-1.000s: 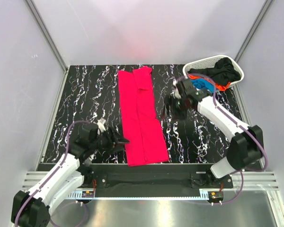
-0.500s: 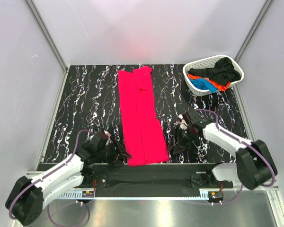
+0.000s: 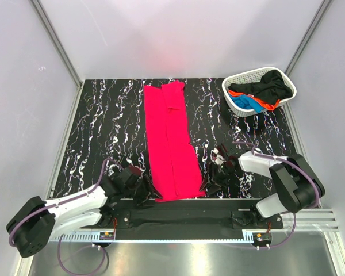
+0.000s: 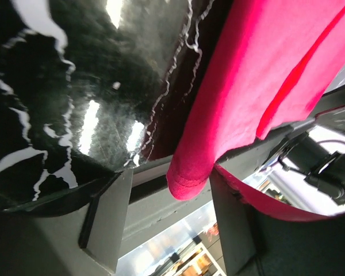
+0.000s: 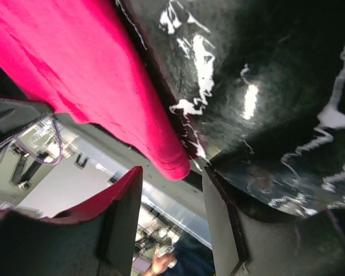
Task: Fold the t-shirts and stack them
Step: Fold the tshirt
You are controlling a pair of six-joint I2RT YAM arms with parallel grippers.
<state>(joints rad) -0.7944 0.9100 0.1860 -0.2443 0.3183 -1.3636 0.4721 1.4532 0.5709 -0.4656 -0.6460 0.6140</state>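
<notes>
Right, the pinkish-red t-shirt (image 3: 169, 138) lies flat as a long narrow strip on the table (image 3: 103, 126), and both arms are down at its near hem. The left end effector (image 4: 168, 190) is spread, its fingers straddling the shirt's near left corner without pinching it. The right end effector (image 5: 171, 175) is spread too, with the near right corner just ahead of its gap. Neither has hold of the cloth yet.

You should watch the layers. The strip looks folded in on itself, so a shallow bite could take only the top ply and let the rest peel open when you lift. Both corners seem to lip over the table's near edge, so a low finger could jam against that edge or push the hem away instead of trapping it. If one side grips before the other, or deeper, the hem will rise crooked and the fold will land skewed. The black t-shirt (image 3: 270, 86), blue t-shirt (image 3: 244, 103) and orange t-shirt (image 3: 268, 106) sit in the white lattice basket (image 3: 259, 70), beyond the red shirt's far right corner.
</notes>
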